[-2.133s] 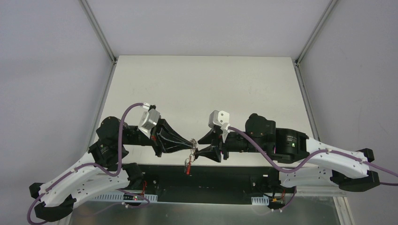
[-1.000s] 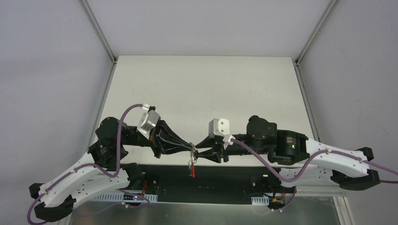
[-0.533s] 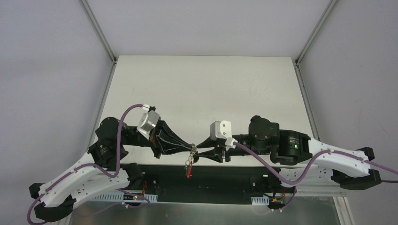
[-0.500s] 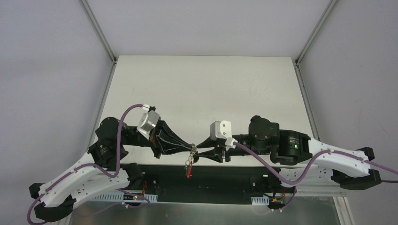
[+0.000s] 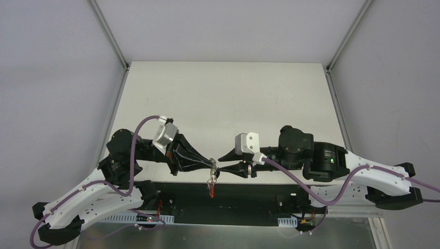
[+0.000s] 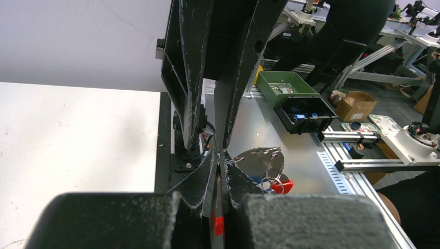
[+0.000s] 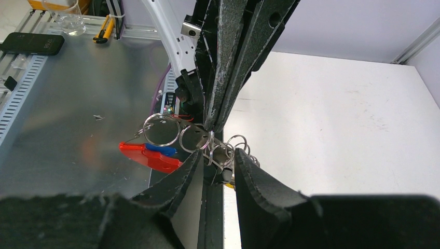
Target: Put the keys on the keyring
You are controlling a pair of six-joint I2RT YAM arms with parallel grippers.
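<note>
At the table's near edge, top view: left gripper (image 5: pixel 211 162) and right gripper (image 5: pixel 220 169) meet tip to tip over the table (image 5: pixel 223 93). The keyring (image 5: pixel 211 179) dangles beneath them, with a red piece (image 5: pixel 211 192) lowest.
Left wrist view: the left jaws are pressed together on thin metal of the keyring. A silvery disc (image 6: pixel 259 160) and the red piece hang just right of them.
Right wrist view: the right jaws stand partly apart, flanking small rings and a dark-headed key (image 7: pixel 227 175); whether the pads touch them is unclear. The left fingertips pinch the bunch from above. A large ring (image 7: pixel 162 129), the red piece and a blue head (image 7: pixel 162 150) hang to the left.
</note>
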